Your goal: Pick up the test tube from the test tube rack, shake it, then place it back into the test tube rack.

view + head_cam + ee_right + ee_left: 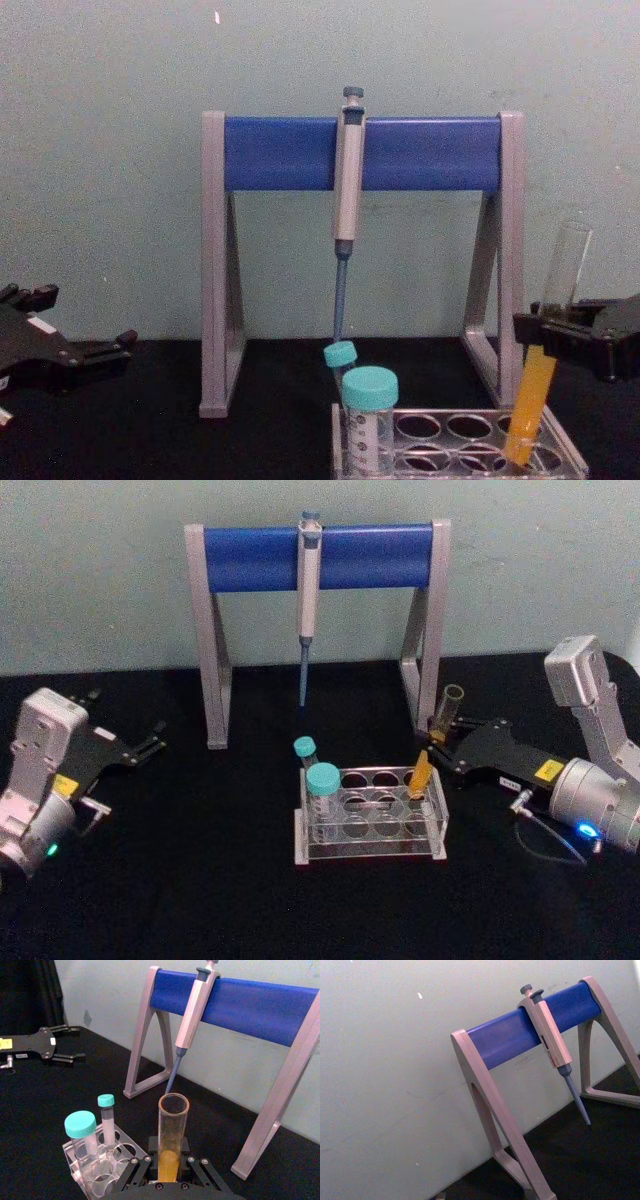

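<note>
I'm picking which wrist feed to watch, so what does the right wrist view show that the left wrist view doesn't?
Right wrist view: the right gripper shut on the test tube, yellow-orange liquid at its bottom; the test tube rack holding a wide teal-capped tube and a slimmer one; the open left gripper farther off.
Left wrist view: the pipette's plunger button, whole.
Both: the pipette stand, the pipette hanging from it, the wall and the black table.

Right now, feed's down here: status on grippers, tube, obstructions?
Right gripper shut on test tube, tilted, bottom in right-end hole of test tube rack. Left gripper open, parked left. Teal-capped tubes apart at rack's left end.
</note>
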